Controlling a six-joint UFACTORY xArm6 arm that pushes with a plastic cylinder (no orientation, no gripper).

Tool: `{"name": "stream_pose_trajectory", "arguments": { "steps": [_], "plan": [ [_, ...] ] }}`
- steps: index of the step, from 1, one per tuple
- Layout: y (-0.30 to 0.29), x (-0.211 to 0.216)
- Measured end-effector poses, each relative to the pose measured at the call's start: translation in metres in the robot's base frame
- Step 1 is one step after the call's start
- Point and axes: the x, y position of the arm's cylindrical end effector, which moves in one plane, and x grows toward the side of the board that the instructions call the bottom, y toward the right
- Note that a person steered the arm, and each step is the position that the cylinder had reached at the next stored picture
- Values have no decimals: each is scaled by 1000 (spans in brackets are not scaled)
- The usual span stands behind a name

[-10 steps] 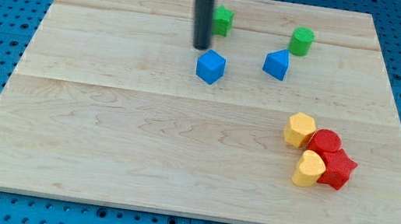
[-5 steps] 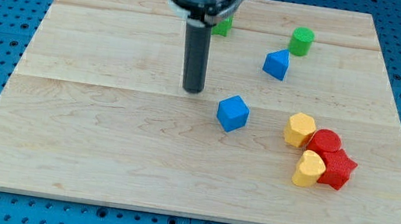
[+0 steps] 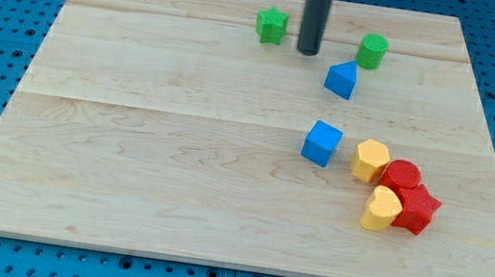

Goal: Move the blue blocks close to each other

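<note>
Two blue blocks lie on the wooden board (image 3: 128, 161). A blue cube (image 3: 322, 143) sits right of centre, just left of a yellow block. A blue wedge-like block (image 3: 340, 78) sits above it, towards the view's top. My tip (image 3: 308, 52) stands near the top of the board, up and to the left of the blue wedge-like block, apart from it. It is between the green star block (image 3: 270, 25) and the green cylinder (image 3: 371, 51). It touches no block.
A cluster at the view's right holds a yellow block (image 3: 370, 161), a red block (image 3: 402, 176), a red star block (image 3: 417, 208) and a second yellow block (image 3: 380, 210), packed together beside the blue cube.
The blue cube has slid down and right, from near the top centre to beside the yellow block. My tip followed it down, then moved up and right to the top of the board.
</note>
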Motion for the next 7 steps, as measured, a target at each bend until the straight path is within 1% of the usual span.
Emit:
{"name": "stream_pose_trajectory", "arguments": {
  "steps": [1,2,3,4,5,6,7],
  "plan": [
    [44,37],
    [28,74],
    [4,65],
    [-8,86],
    [4,128],
    [-2,74],
    [52,90]
  ]
}}
